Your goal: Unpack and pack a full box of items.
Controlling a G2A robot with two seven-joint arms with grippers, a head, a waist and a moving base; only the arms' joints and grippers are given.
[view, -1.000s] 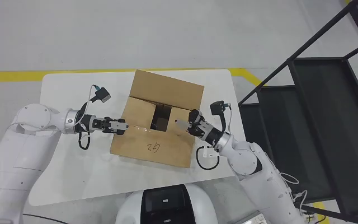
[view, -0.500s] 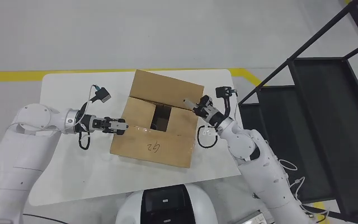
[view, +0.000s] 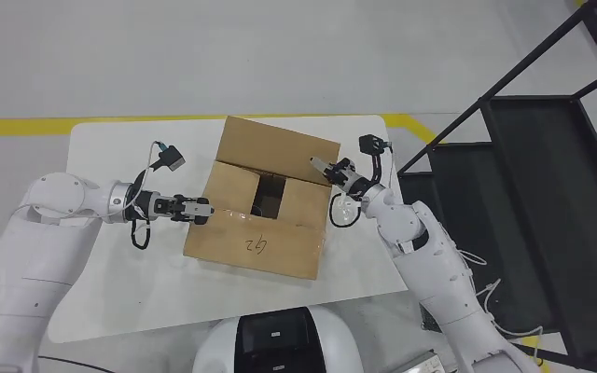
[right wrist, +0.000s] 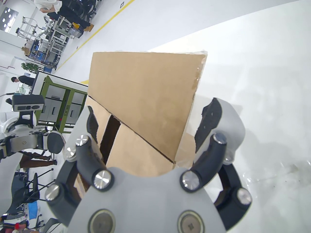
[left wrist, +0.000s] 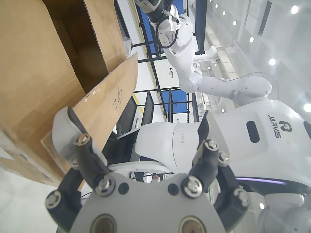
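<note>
Here's the cardboard box (view: 238,191), sitting in the middle of the white table (view: 112,280), and I place everything from it. Its far flap (view: 280,147) tilts upward. Its near flap (view: 254,244), the one with a handwritten mark, lies across the top. Between the side flaps there's a dark gap (view: 270,194), too dark for me to see what's inside.

My left claw (view: 201,211) sits at the box's left side, level with the near flap's edge. It's spread wide and holds nothing. From the wrist, one finger (left wrist: 69,122) overlaps that flap's corner, and I can't tell whether it touches.

My right claw (view: 322,168) is at the box's right side, just beside the far flap's corner. It's wide open too, and empty. Seen from that wrist, the far flap stands between my spread fingers.

Black steel steps (view: 504,186) stand beyond the box's right side, off the table.
</note>
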